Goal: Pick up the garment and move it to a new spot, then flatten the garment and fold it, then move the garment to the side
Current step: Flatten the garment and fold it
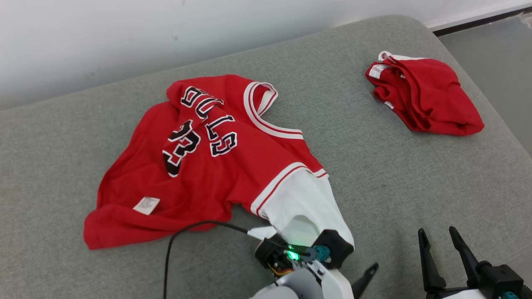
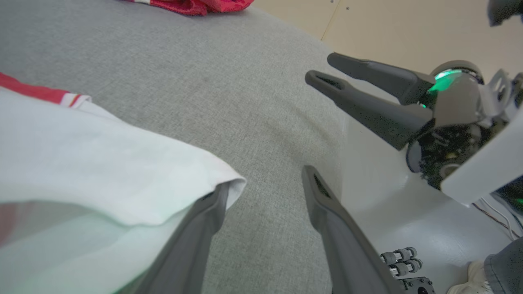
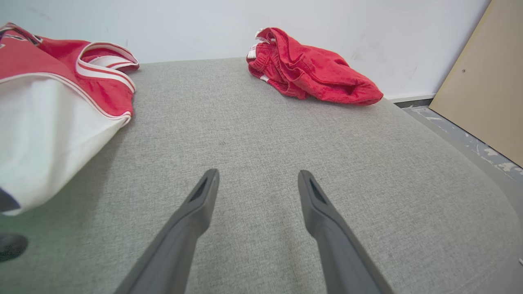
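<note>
Centre-left of the head frame, red jersey [image 1: 199, 166] lies crumpled on grey cushion [image 1: 374, 174]. Lower middle, left hand [image 2: 267, 179] released, fingers spread, white sleeve [image 1: 299, 203] draped over one finger. Lower right, right hand [image 1: 437, 232] released, empty. Upper right, red shorts [image 1: 424, 95] bundled.

Jersey [image 1: 208, 166] left on cushion [image 1: 374, 174], shorts [image 1: 428, 97] far right

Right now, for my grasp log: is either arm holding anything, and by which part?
Nothing is held. The left fingers stand apart; the white sleeve of the jersey only drapes over one of them. The right fingers are open, empty.
</note>
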{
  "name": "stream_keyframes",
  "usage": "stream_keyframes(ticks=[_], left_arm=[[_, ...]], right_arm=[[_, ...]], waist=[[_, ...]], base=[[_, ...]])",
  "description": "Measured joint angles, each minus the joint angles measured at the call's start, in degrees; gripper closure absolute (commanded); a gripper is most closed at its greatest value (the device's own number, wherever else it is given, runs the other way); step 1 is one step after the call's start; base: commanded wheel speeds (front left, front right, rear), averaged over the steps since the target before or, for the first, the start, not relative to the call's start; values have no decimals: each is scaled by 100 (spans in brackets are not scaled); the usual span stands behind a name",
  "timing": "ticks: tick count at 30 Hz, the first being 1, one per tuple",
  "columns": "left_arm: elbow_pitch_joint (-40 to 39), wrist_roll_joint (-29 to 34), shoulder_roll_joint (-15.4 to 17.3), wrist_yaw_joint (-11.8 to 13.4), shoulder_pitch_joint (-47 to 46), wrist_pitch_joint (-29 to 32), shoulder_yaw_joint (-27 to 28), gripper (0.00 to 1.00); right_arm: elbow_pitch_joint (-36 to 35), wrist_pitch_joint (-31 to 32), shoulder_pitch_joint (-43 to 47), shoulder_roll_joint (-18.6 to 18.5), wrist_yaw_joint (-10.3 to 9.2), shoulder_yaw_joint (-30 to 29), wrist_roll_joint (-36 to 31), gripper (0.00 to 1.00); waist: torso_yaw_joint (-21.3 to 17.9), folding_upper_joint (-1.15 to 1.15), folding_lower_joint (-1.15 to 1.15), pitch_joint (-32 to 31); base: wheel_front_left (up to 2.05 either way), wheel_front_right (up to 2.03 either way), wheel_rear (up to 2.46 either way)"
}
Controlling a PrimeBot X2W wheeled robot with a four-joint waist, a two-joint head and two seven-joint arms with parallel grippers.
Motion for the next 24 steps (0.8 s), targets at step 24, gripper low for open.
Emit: stream_keyframes(ticks=[24], left_arm=[[-769,-1031,1001,577,333,-654,1002,0]], right_arm=[[-4,0,251,0,0,-285,-212,0]], waist=[[547,0,0,-597]], base=[[0,0,0]])
